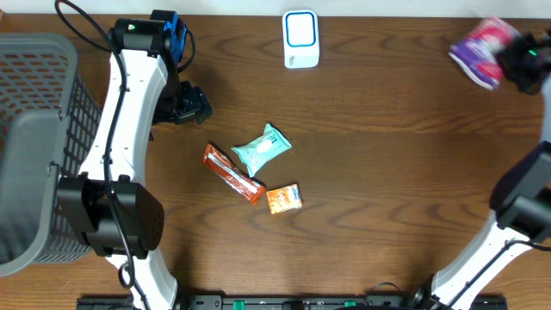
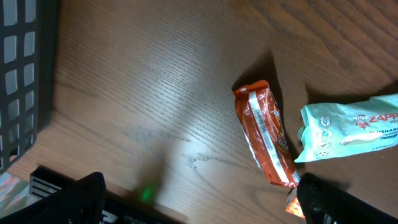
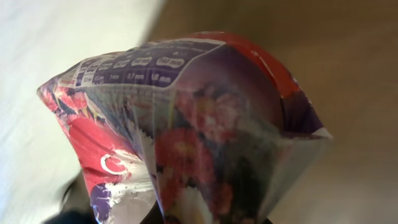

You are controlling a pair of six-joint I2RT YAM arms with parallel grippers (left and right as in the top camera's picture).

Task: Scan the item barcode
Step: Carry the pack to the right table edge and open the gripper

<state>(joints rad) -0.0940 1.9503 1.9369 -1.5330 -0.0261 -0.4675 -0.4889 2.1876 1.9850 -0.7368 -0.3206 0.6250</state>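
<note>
Right claw [image 1: 510, 58]: clenched on a purple and pink flowered packet [image 1: 480, 50], holding it at the 2 o'clock corner of the overhead view.
Packet up close: in the right wrist view it fills the frame, crinkled, with a small printed chart on its upper panel. No barcode can be made out on the side that shows.
Left claw [image 1: 194, 105]: released, jaws wide, nothing between them, at about 10 o'clock.
Scanner [image 1: 300, 39]: a white box with a blue-rimmed face at 12 o'clock. The held packet is well apart from it, off toward 3 o'clock.
Other goods: a teal packet [image 1: 263, 148], an orange bar [image 1: 232, 172] and a small orange pack [image 1: 284, 199] lie clustered at the centre of the table [image 1: 387, 172].
Basket [image 1: 34, 146]: grey mesh, at 9 o'clock.
Step in hand: judged as item picked, not yet presented to the scanner.
Next move: likely carry the packet toward 9 o'clock until it sits over the scanner face, then turn the wrist until the barcode side meets it. Soft wrapping calls for a steady grip.
</note>
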